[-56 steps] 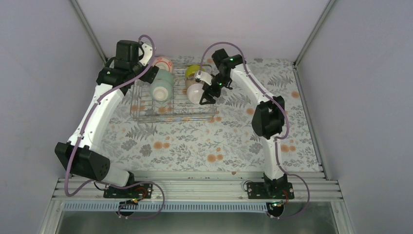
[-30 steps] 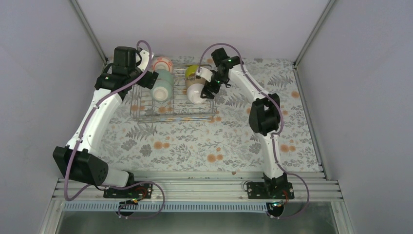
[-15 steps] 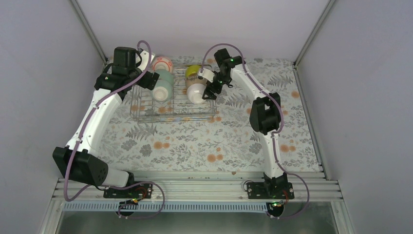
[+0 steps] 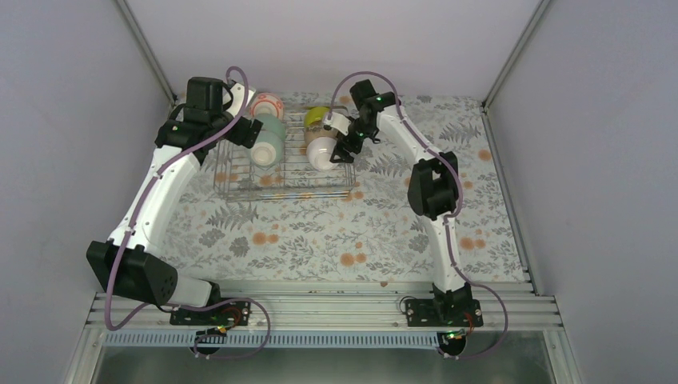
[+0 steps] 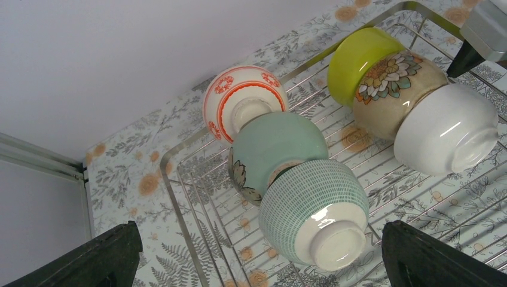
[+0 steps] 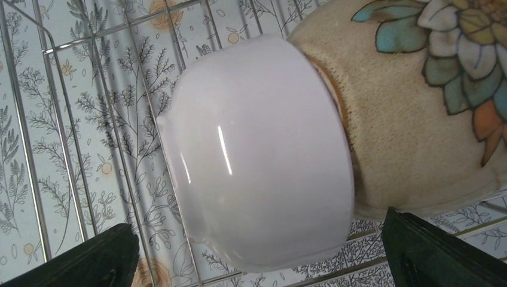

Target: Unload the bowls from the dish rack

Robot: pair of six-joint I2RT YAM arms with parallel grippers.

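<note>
Dish rack (image 4: pixel 292 172): silver wire, far-centre of bench (image 4: pixel 320 240), on floral-print top; long side runs left-right.
Contents: 6 bowls, all inside rack, lying tipped on their sides in 2 rows, bases facing near.
Left row, far to near: orange-red patterned bowl (image 5: pixel 242 101), then mint bowl (image 5: pixel 275 140) w/ flower motif, then hatched teal bowl (image 5: pixel 314 209). Each overlaps the next; touching.
Right row, far to near: yellow-green bowl (image 5: pixel 359 60), beige flower bowl (image 5: pixel 394 89), plain white bowl (image 5: pixel 448 128). Nested close, touching.
Row gap: bare wire between the 2 rows, mid-rack.
Left hand (image 4: pixel 244 132): at far-left corner of rack, just beside mint bowl in top view. Spread wide apart per wrist cam; left row lies betw. its two tips in that view, apart from them. Grips nothing.
Right hand (image 4: pixel 342 150): at right end of rack, just beside plain white bowl. Spread wide apart per wrist cam; white bowl fills the view betw. the tips, beige flower bowl behind it at upper right. Contact w/ bowl: cannot tell.
Unload status: no bowl out of rack yet.
</note>
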